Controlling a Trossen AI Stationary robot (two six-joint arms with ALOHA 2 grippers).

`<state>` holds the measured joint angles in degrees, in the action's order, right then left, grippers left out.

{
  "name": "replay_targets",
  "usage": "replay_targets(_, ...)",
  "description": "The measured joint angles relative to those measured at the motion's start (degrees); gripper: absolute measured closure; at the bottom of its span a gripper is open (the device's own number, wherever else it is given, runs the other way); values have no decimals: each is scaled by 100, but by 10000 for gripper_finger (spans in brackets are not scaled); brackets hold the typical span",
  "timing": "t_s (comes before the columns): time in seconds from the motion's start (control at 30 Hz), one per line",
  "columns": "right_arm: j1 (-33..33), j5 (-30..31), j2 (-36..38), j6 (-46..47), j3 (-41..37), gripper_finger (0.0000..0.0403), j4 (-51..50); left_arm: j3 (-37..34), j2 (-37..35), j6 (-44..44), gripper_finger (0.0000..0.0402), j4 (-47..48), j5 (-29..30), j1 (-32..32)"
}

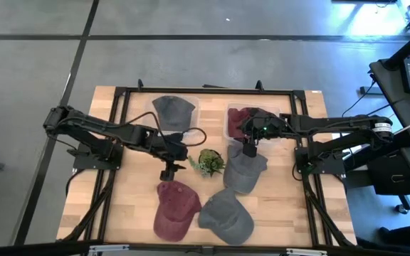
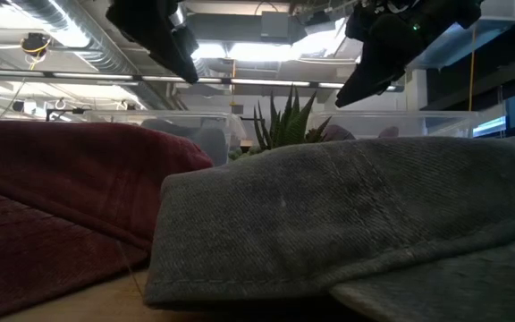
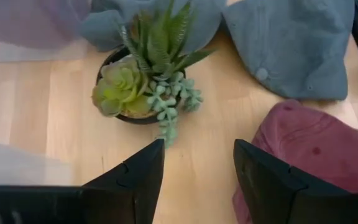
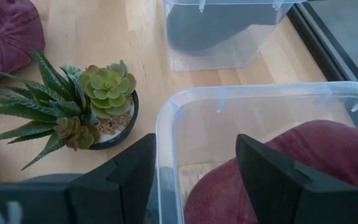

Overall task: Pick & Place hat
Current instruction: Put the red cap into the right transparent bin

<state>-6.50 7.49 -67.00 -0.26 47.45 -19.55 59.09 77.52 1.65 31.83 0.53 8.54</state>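
High view shows a wooden table [image 1: 134,206] with two clear bins at its far side: the left bin [image 1: 174,114] holds a grey cap, and the right bin [image 1: 251,122] holds a maroon cap [image 1: 256,117]. Three more caps lie loose on the table: a maroon one [image 1: 175,208] near the front, a grey one [image 1: 226,217] just beside it, and another grey cap [image 1: 245,171] close to the right bin. A small potted succulent [image 1: 208,163] stands in the middle between them.

The left gripper [image 1: 168,173] hangs above bare wood between the plant and the loose maroon cap, with its jaws apart and nothing held; it probably prepares to go down on that cap. The right gripper [image 1: 250,151] hovers at the near edge of the right bin, also with jaws apart and empty. It looks as if the caps are sorted by colour into the bins, but this is only a judgement.
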Motion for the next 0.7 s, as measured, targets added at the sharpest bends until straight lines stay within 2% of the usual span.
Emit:
replay_targets(0.13,0,2,0,1,0,182,0,0,12,138,217,-100,-270,69)
replay_targets(0.47,0,0,0,25,1,182,2,0,568,357,221,-46,-55,830)
replay_targets(0.7,0,-7,0,31,1,182,4,0,1084,579,222,383,-13,1265)
